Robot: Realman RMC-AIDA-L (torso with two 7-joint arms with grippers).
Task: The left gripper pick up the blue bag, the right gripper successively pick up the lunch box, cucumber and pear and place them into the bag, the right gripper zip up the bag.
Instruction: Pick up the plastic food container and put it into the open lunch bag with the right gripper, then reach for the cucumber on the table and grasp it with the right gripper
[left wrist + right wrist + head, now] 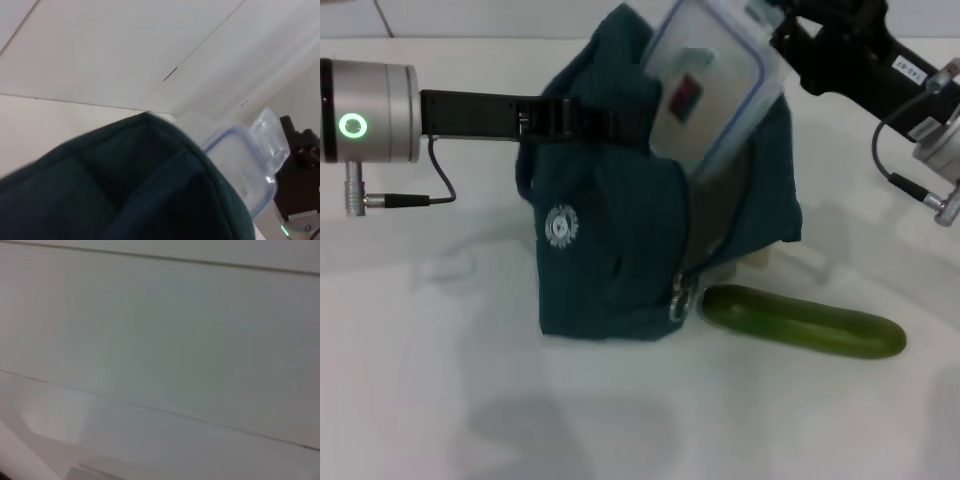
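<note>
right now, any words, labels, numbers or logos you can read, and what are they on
None can be read as text.
Round white logo on the blue bag: no legible lettering.
Red-and-teal label on the lunch box: too blurred.
White sticker with dark print on the right gripper: too small.
Pale sticker on that gripper in the left wrist view: also unreadable.

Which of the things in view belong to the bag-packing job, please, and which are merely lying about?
Belonging to the job:
left gripper, at the blue bag's top edge
right gripper, holding the lunch box tilted, partly in the bag
cucumber, on the table beside the bag

Lying about:
nothing visible; the pear is not in view
</note>
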